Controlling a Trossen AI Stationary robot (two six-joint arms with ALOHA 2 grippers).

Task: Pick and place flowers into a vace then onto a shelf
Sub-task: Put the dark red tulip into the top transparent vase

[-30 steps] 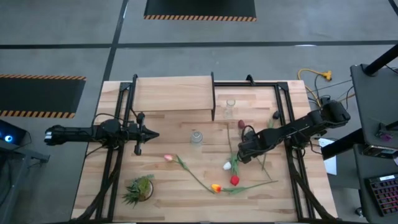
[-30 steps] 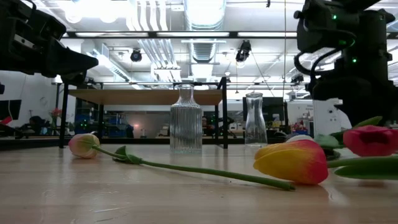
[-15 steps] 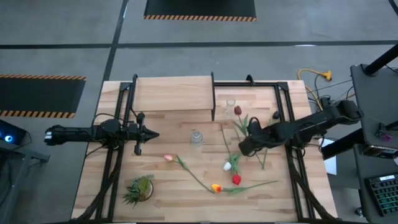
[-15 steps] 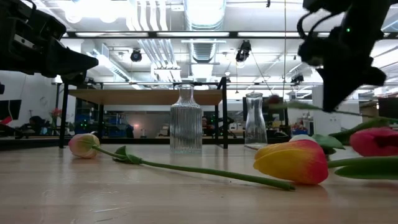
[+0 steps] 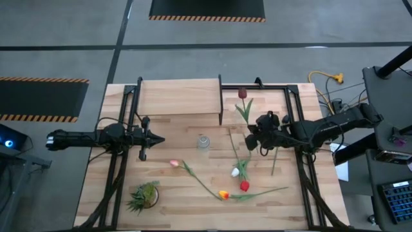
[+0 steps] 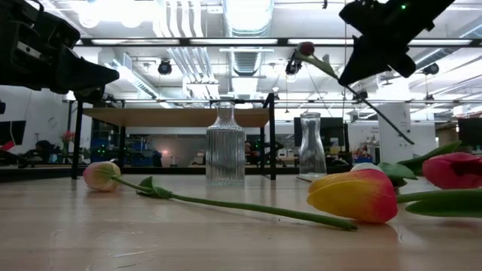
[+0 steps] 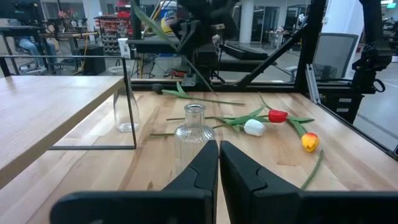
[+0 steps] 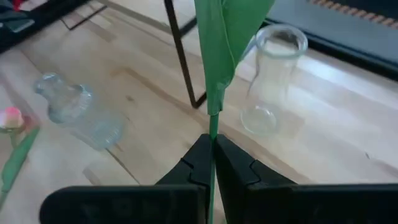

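Note:
My right gripper (image 5: 257,132) is raised above the table's right half, shut on the dark maroon tulip (image 5: 243,93), whose head (image 6: 305,50) stands high over the clear carafe (image 6: 311,147). The ribbed glass bottle (image 5: 203,142) stands mid-table. Pink (image 5: 174,164), white (image 5: 235,172), red (image 5: 244,186) and orange-yellow (image 5: 223,194) tulips lie flat on the tabletop. The pale shelf (image 5: 180,96) stands on black legs at the far edge. My left gripper (image 5: 161,138) waits shut, left of the bottle. My right gripper pinches the maroon tulip's stem (image 8: 213,124) between its two fingers, just below the big leaf (image 8: 227,37), roughly mid-stem. The fingers come from the table's right side. The tulip is lifted clear and slanted, head up, its lower end (image 6: 407,137) hanging free.
A spiky green tuft plant (image 5: 144,196) sits near the table's near-left corner. Black frame rails (image 5: 300,148) run along both sides of the table. The shelf's black leg (image 8: 181,53) stands close to the carafe (image 8: 277,74). Bare planks lie between bottle and shelf.
My right gripper has risen and swung, carrying the maroon tulip off the table. The flower's head moved from beside the carafe toward the far edge and upward; the stem tipped from lying flat to steeply slanted, head high.

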